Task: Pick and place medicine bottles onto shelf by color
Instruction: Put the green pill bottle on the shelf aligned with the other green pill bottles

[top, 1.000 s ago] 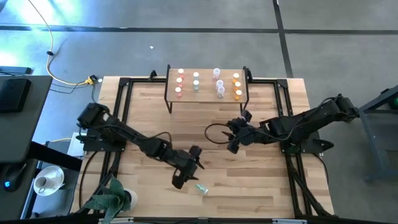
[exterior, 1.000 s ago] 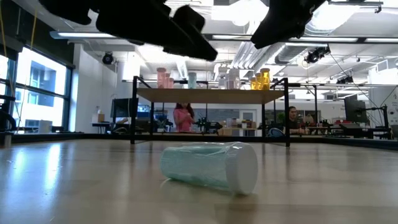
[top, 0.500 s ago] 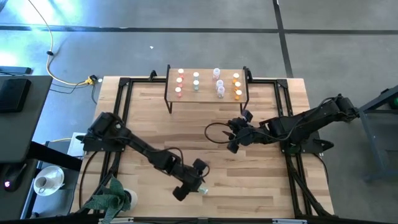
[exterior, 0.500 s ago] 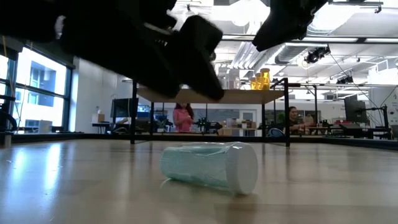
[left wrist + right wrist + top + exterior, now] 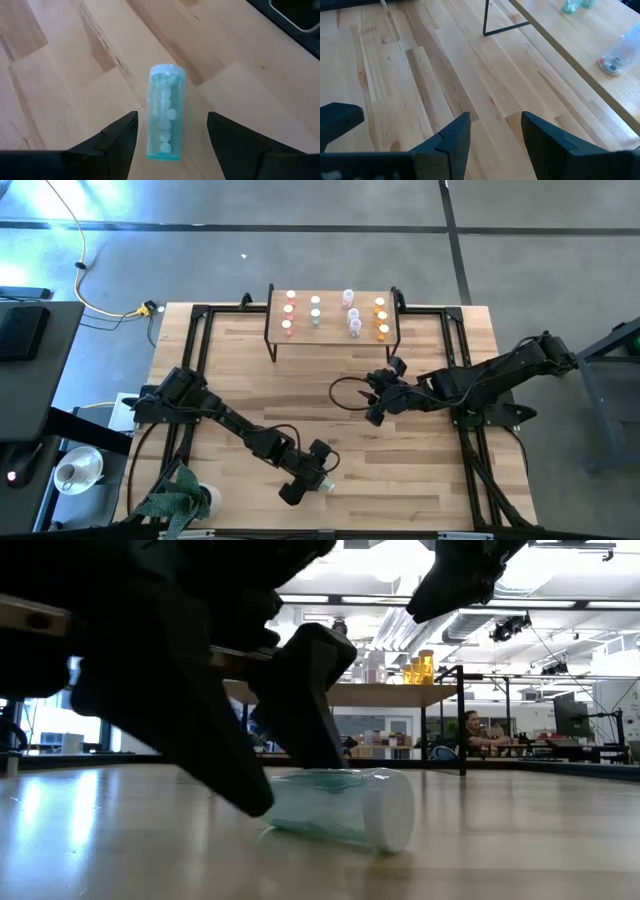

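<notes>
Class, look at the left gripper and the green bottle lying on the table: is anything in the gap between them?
Nothing visible. The left gripper is open, its fingers on either side of the lying green bottle, with nothing else between them.

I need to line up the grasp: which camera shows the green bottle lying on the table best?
The left wrist view: the green bottle lies whole between the open left gripper. The low view shows its capped end, partly behind the gripper. The high view shows a speck; the right wrist view, nothing.
</notes>
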`<action>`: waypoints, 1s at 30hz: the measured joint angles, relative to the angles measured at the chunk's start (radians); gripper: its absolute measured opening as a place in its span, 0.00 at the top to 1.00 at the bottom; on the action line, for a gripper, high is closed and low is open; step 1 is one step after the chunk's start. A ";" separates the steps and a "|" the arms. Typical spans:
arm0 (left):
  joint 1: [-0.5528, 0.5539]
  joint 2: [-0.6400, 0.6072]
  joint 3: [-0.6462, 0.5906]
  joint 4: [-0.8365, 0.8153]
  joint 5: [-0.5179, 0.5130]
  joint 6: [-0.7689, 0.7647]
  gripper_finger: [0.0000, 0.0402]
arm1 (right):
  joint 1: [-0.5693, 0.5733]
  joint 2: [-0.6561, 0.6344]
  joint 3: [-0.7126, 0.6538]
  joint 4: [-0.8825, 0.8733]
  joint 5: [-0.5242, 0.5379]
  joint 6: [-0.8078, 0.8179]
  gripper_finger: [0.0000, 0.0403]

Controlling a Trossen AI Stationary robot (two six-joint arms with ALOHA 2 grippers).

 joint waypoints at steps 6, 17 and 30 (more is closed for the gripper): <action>0.006 0.000 0.000 -0.012 -0.011 -0.026 0.45 | 0.000 0.000 0.000 0.000 0.000 -0.005 0.59; 0.005 0.016 0.000 -0.027 -0.048 -0.006 0.63 | 0.000 0.000 0.000 0.000 0.000 -0.006 0.59; 0.025 0.016 -0.004 0.034 0.032 0.075 0.81 | 0.001 -0.002 0.000 0.001 0.000 -0.033 0.59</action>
